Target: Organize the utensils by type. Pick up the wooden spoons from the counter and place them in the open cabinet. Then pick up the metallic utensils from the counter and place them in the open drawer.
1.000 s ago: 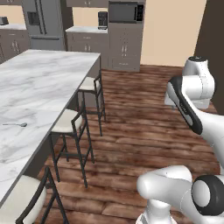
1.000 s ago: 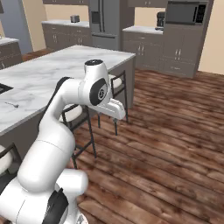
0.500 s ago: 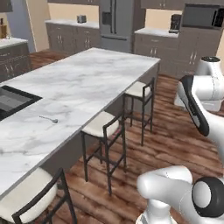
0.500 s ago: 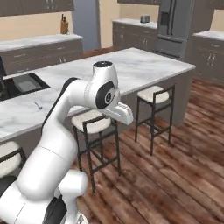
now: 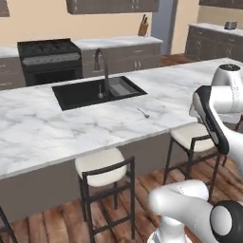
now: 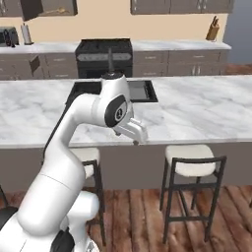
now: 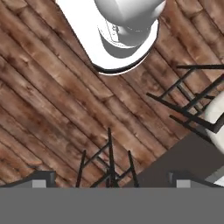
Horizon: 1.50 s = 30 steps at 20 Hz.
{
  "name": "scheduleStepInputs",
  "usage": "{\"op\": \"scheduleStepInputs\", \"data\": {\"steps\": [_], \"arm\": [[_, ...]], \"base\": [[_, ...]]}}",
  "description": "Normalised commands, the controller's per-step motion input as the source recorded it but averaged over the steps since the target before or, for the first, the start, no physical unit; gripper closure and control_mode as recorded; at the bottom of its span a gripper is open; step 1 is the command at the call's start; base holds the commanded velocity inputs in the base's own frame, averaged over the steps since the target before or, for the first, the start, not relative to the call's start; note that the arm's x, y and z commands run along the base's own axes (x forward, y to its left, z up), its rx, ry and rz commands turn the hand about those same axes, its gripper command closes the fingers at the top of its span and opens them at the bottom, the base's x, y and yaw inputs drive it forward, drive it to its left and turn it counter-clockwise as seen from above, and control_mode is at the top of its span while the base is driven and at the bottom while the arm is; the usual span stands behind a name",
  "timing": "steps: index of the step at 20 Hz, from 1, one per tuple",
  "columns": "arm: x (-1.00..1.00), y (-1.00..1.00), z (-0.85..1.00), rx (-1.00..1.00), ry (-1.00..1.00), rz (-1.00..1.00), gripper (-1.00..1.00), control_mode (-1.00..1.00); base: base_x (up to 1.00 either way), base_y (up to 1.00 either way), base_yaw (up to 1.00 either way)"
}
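Marble, white with grey veins, covers the counter (image 5: 71, 128), and on it one slim metal spoon (image 5: 143, 113) lies at about 4 o'clock from the black sink (image 5: 95, 92), near the front edge and well apart from the arm. In the right base view a tan wooden spoon (image 6: 59, 10) seems to lie inside the open wall cabinet (image 6: 30, 7) at 11 o'clock, so I judge the first part is done; it is small and I am not fully sure. The metal utensils are left to do. The gripper (image 7: 109, 177) hangs over the wooden floor (image 7: 48, 100) beside a stool (image 7: 192, 100); its two tips stand wide apart and hold nothing. I cannot find the second metal spoon, and the drawer is hard to make out. The cabinet is cut off by the top edge.
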Motion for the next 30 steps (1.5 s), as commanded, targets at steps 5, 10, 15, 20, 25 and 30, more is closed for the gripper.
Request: {"op": "scheduleStepInputs", "data": {"steps": [5,10,15,20,25,30], "arm": [[0.00,0.00,0.00,0.00,0.00,0.00,-1.00,1.00],[0.00,0.00,0.00,0.00,0.00,0.00,-1.00,1.00],[0.00,0.00,0.00,0.00,0.00,0.00,-1.00,1.00],[0.00,0.00,0.00,0.00,0.00,0.00,-1.00,1.00],[0.00,0.00,0.00,0.00,0.00,0.00,-1.00,1.00],[0.00,0.00,0.00,0.00,0.00,0.00,-1.00,1.00]], "base": [[0.55,-0.13,0.73],[0.35,-0.29,0.71],[0.24,-0.83,0.16],[0.18,-0.97,0.00],[0.73,-0.56,0.00],[0.57,-0.47,0.00]]}}
